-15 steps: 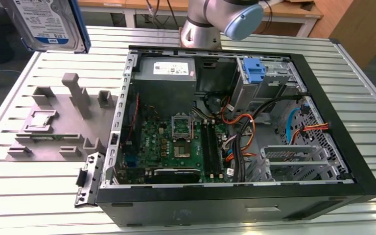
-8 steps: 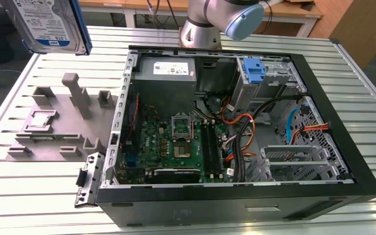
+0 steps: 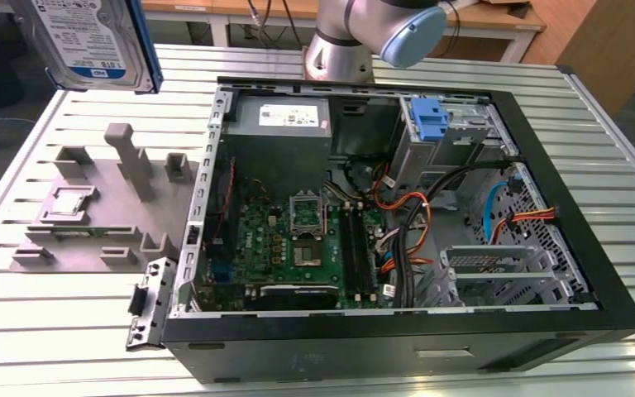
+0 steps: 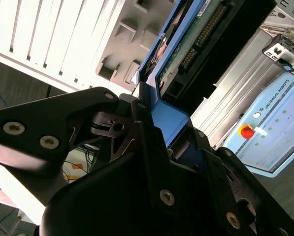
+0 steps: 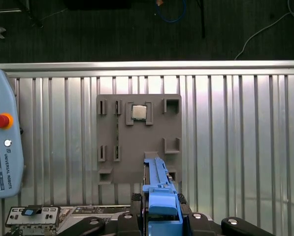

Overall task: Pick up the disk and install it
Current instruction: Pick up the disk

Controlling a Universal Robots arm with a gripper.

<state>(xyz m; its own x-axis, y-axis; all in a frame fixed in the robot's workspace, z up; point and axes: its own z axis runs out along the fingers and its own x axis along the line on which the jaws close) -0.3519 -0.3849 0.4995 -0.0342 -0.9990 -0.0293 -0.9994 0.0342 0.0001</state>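
Observation:
The disk (image 3: 88, 41), a silver-grey drive with a white and blue label in a blue carrier, hangs upright high above the table at the exterior view's far left. In both wrist views my gripper (image 5: 159, 216) (image 4: 169, 125) is shut on the carrier's blue end, its black fingers (image 4: 143, 123) clamped on either side. In the first wrist view the disk (image 5: 158, 179) shows edge-on above the grey fixture plate (image 5: 137, 142). The second wrist view shows the disk's underside (image 4: 188, 46) with its circuit board and connector.
The open computer case (image 3: 582, 273) lies on the slatted table, with a drive bay holding a blue bracket (image 3: 432, 121) at its back right. The grey fixture plate (image 3: 97, 207) lies left of the case and carries a small chip (image 5: 139, 112). A teach pendant (image 5: 1, 147) lies on the table.

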